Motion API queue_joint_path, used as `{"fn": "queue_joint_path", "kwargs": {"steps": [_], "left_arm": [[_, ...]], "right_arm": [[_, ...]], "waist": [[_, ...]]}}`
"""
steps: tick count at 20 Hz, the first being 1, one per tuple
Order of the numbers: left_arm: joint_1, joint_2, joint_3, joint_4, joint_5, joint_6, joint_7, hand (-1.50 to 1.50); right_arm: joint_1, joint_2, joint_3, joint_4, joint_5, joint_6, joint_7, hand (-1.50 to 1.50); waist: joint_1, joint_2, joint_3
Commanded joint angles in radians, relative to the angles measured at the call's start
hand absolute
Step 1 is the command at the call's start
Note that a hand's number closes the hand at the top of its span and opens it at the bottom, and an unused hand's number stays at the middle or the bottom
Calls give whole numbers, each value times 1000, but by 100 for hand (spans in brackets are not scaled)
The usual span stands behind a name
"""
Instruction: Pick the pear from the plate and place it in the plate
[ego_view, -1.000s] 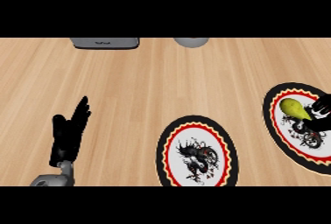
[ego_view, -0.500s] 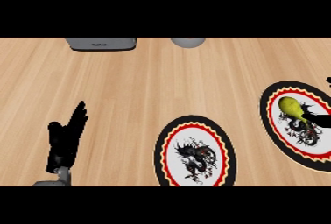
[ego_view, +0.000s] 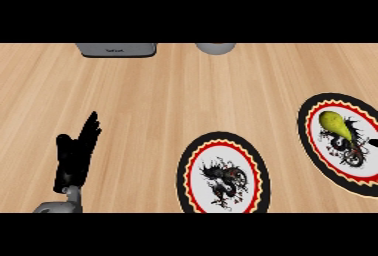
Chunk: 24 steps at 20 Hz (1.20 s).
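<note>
Head view shows left hand resting open, fingers straight, seemingly above the counter.

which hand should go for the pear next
Probably the right, though it is almost out of view now. The pear lies on the plate at the right edge, on the right hand's side. The left hand rests open at the far left, beyond the middle plate.
</note>
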<state>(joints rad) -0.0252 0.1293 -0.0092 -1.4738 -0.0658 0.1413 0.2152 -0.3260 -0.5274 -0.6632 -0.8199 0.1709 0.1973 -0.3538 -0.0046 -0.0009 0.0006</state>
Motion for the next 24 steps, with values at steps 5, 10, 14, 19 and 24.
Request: {"fn": "queue_joint_path", "kwargs": {"steps": [5,10,14,19,24], "left_arm": [[10,9,29,13,17,-44,-26,0],[-52,-10,41,79,-12,-21,-20,0],[16,-37,11,5,-27,-14,-15,0],[-1,-24,26,-39,-20,-22,45,0],[-66,-47,17,-22,-30,-11,81,0]], "right_arm": [[68,-10,14,51,-83,54,-171,-150],[130,32,70,-48,-114,33,-150,-150],[77,22,103,49,-86,-66,-163,-150],[43,-30,117,141,-62,-105,-149,-150],[52,-48,110,292,-51,-137,-293,-150]], "waist": [[6,1,0],[2,0,-1],[6,1,-1],[8,1,0],[9,3,0]]}}
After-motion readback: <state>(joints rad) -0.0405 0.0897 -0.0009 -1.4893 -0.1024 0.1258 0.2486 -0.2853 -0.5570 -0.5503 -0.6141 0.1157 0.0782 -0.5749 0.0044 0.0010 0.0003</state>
